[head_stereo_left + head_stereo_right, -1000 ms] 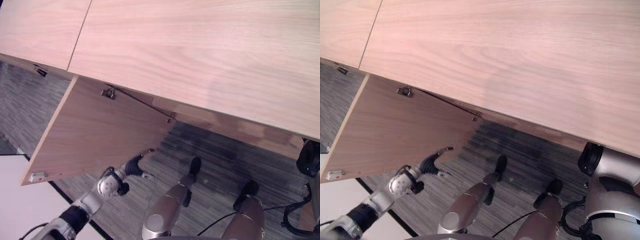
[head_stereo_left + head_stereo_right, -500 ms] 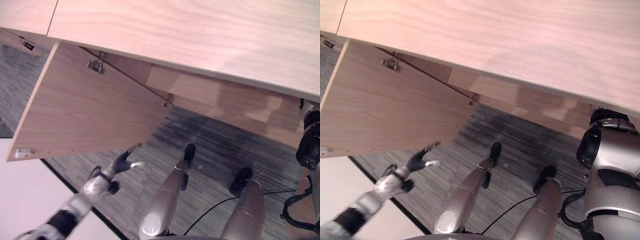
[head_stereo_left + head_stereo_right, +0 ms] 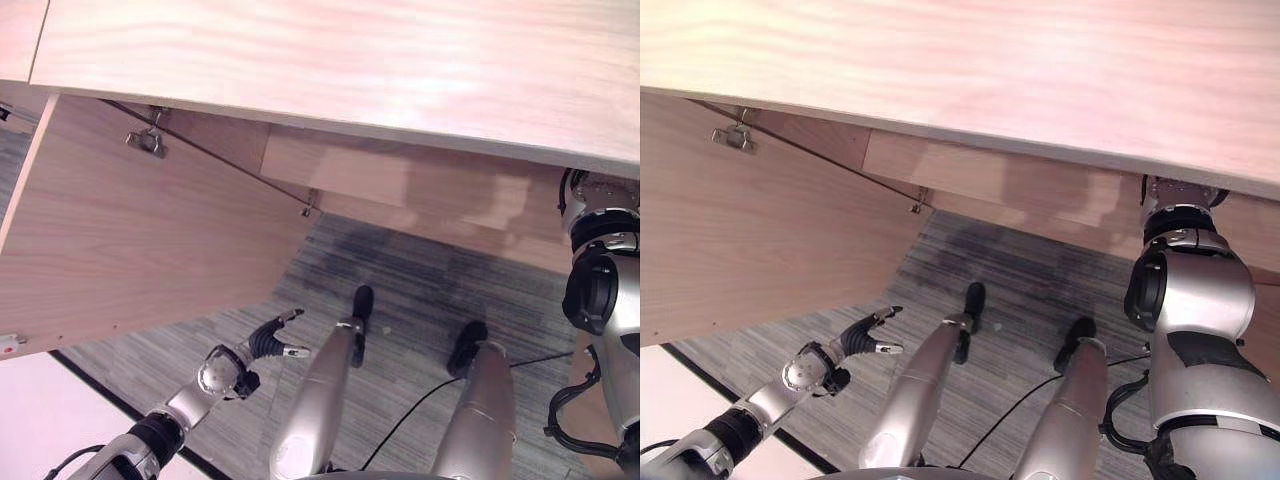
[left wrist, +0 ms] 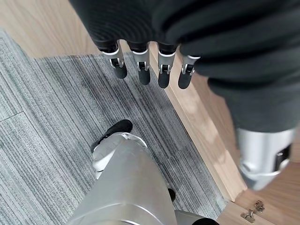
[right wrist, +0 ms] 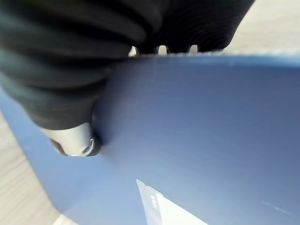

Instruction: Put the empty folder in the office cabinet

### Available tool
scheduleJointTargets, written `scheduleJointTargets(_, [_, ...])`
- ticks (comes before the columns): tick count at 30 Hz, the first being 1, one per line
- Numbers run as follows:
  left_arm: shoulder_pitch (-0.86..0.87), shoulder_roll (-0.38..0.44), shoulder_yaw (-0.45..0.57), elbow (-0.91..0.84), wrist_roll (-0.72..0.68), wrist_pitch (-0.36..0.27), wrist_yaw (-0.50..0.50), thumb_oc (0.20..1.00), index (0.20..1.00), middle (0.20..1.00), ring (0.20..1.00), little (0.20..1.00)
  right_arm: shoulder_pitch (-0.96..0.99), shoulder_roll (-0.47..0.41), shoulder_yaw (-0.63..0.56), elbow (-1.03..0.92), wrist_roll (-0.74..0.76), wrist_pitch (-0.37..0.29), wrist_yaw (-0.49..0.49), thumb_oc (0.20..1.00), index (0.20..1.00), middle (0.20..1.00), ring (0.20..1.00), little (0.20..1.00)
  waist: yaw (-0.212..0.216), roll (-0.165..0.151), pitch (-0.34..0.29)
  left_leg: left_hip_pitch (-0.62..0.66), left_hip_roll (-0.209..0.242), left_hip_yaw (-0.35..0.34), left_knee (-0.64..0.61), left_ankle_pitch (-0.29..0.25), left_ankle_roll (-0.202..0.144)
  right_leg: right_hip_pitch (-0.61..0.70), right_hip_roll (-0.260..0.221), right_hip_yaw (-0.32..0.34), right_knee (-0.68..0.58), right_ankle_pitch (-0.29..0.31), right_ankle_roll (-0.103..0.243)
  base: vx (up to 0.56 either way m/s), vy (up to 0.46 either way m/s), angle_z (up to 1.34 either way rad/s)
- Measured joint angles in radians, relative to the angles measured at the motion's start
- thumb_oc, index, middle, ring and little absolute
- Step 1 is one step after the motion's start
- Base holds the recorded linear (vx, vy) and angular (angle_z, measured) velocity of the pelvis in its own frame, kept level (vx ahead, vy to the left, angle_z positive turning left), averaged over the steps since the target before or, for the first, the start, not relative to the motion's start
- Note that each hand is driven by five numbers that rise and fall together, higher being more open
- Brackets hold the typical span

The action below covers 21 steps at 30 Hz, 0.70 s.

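Folder point(image 5: 197, 126) sits in the right hand point(image 5: 70, 70), a blue sheet seen from very close in the right wrist view, with the thumb pressed on its face and the fingers point(image 5: 161, 49) curled over its far edge, so the grip reads as a pinch. The cabinet door point(image 3: 130, 230) stands swung open on its hinge point(image 3: 145, 142), and the left hand point(image 3: 270, 338) hangs free below the door's lower edge, over the grey carpet point(image 3: 420, 290), fingers loosely straight and holding nothing.

The step in hand looks like placing the folder inside the cabinet: door open, folder carried but not yet stowed. The next move probably calls for letting go of the folder, clear of the door.

Much is hidden. The cabinet's inside lies under the wooden top point(image 3: 350, 60) (only a strip of inner panel shows beneath it), so shelves and free space cannot be judged. The folder's outline is cut off in the wrist view, and whether it is truly empty cannot be told
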Motion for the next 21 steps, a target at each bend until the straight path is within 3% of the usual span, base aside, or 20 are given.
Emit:
scheduleJointTargets(4, [0.011,0.014,0.006,0.0,-0.019,0.0,-0.002,1.0,1.0,1.0,1.0,1.0,0.0,0.001,0.005,0.0,0.0,0.005,0.0,0.2,0.2,0.2,0.2,0.2,0.001,-0.005,-0.002,-0.002,0.001,0.0,0.007,0.0,0.0,-0.001,0.002,0.002,0.002,0.001,0.0,0.0,0.0,0.0])
scheduleJointTargets(9, [0.035,0.065,0.007,-0.009,-0.028,0.0,-0.013,1.0,1.0,1.0,1.0,1.0,-0.001,0.005,0.008,0.0,0.0,0.015,0.0,0.2,0.2,0.2,0.2,0.2,0.005,-0.034,-0.016,-0.015,0.005,0.004,0.01,0.0,-0.001,-0.015,0.01,0.007,0.002,0.003,-0.001,0.0,-0.002,-0.03])
scheduleJointTargets(20, [0.051,0.083,0.009,-0.037,-0.038,0.0,-0.029,1.0,1.0,1.0,1.0,1.0,-0.032,-0.003,0.021,0.003,0.0,0.015,-0.013,0.2,0.2,0.2,0.2,0.2,0.024,-0.032,-0.024,-0.048,0.006,0.005,0.035,-0.004,-0.002,-0.048,0.009,0.012,0.021,0.003,-0.002,0.0,0.0,0.0])
scheduleJointTargets(21, [0.051,0.083,0.009,-0.036,-0.037,0.0,-0.029,1.0,1.0,1.0,1.0,1.0,-0.032,-0.003,0.022,0.003,0.0,0.017,-0.013,0.369,0.369,0.369,0.369,0.369,0.025,-0.032,-0.024,-0.049,0.007,0.005,0.036,-0.004,-0.002,-0.049,0.008,0.012,0.022,0.003,-0.003,0.0,0.0,0.0])
